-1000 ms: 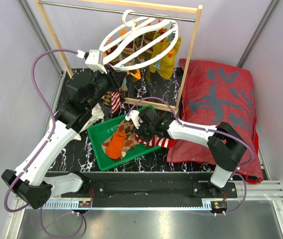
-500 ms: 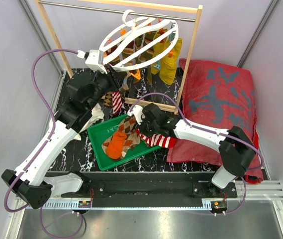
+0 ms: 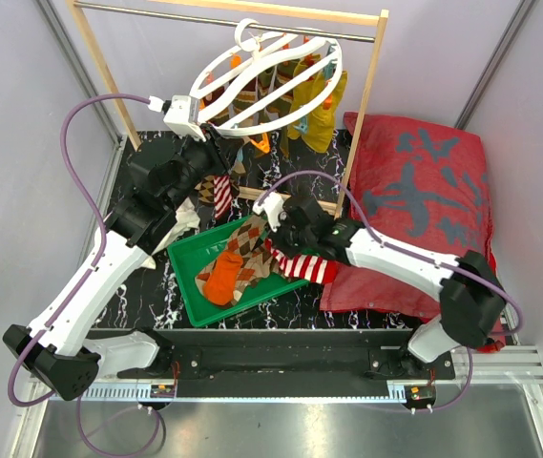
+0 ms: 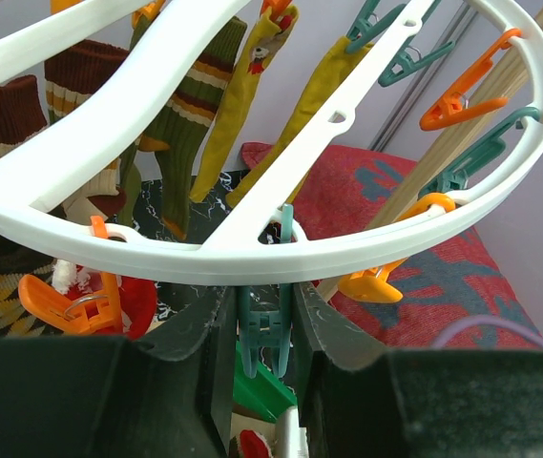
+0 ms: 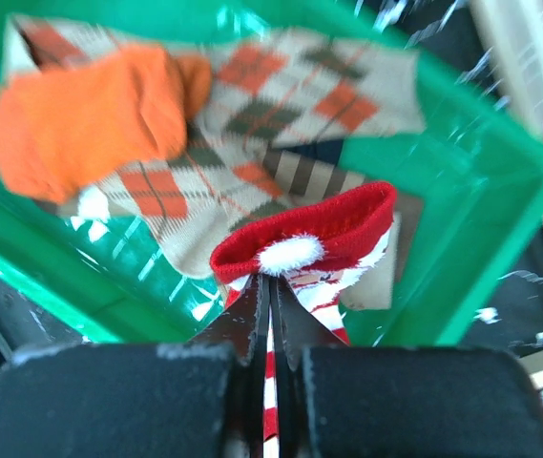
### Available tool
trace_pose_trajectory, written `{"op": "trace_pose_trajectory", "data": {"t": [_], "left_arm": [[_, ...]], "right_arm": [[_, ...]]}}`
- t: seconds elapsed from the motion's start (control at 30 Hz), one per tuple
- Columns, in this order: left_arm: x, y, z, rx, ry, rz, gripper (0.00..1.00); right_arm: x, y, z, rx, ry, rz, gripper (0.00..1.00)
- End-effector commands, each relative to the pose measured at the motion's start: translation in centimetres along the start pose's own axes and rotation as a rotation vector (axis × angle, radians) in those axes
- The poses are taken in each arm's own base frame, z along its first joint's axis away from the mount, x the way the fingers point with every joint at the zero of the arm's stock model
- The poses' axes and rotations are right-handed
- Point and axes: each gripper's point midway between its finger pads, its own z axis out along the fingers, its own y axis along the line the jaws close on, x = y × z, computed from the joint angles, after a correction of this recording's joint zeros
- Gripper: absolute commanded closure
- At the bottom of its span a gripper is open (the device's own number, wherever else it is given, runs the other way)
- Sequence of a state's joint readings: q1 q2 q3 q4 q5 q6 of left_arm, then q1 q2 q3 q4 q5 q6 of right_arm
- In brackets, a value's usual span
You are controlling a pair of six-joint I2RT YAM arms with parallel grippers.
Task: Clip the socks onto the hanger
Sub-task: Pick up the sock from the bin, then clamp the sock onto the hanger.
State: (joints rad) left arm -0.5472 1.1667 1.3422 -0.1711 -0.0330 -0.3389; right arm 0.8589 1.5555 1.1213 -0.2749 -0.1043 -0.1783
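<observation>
Striped sock [image 5: 328, 221]: I am holding it by the red cuff, just under the white pom-pom. The cuff is lifting above the green tray [image 3: 181, 282] while the red-and-white leg is trailing over the tray's right rim.
Right gripper [image 5: 271, 286]: its jaws are pressing together on the cuff, pinching a fold of the fabric.
How it handles: I am judging it light, soft and floppy. It will be dangling and swinging from whatever point I am gripping, so the doubled cuff edge is the best hold. That leaves a firm lip standing free for a clip to bite.
Other socks waiting: the argyle sock [image 5: 281, 105] and the orange sock [image 5: 80, 124] are lying in the tray, the orange one partly overlapping the argyle.
Hanger [image 4: 347, 253]: the white ring is hanging tilted from the wooden rack [image 3: 362, 114], with olive-yellow socks [image 4: 252, 105] already dangling from clips on its far side.
Left gripper [image 4: 260, 305]: its jaws are sitting partly closed, clamping a teal clip [image 4: 263, 336] below the ring's near rim.
Surroundings: the red cushion [image 3: 424, 191] is lying to the right of the tray.
</observation>
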Motion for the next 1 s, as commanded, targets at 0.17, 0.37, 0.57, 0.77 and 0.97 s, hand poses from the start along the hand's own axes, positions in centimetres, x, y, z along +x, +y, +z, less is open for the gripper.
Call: {"op": "trace_pose_trajectory", "data": {"t": [0.17,0.37,0.57,0.77,0.97], "left_arm": [[-1.4,-1.8,-0.9,0.078,-0.024,-0.016,1.0],[-1.8,-3.2,-1.5,0.148,-0.032,-0.054,1.0],[-1.3,-3.2,-1.4,0.152,-0.025,-0.064,1.0],[-0.9,-3.4,-0.8,0.169,-0.031,-0.093,1.0],[-0.5,-3.7,-0.2,0.191,-0.036,-0.116,1.0]], "right_arm": [[-12.0,-1.5,-8.8,0.105,-0.451,-0.036,1.0],[-16.2,-2.4,-11.5,0.147,-0.58,-0.066,1.0],[-20.3,-2.9,-12.8,0.16,-0.697,-0.082,1.0],[-22.5,-3.3,-12.6,0.154,-0.745,-0.08,1.0],[-23.4,-3.4,-12.4,0.135,-0.76,-0.073,1.0]]}}
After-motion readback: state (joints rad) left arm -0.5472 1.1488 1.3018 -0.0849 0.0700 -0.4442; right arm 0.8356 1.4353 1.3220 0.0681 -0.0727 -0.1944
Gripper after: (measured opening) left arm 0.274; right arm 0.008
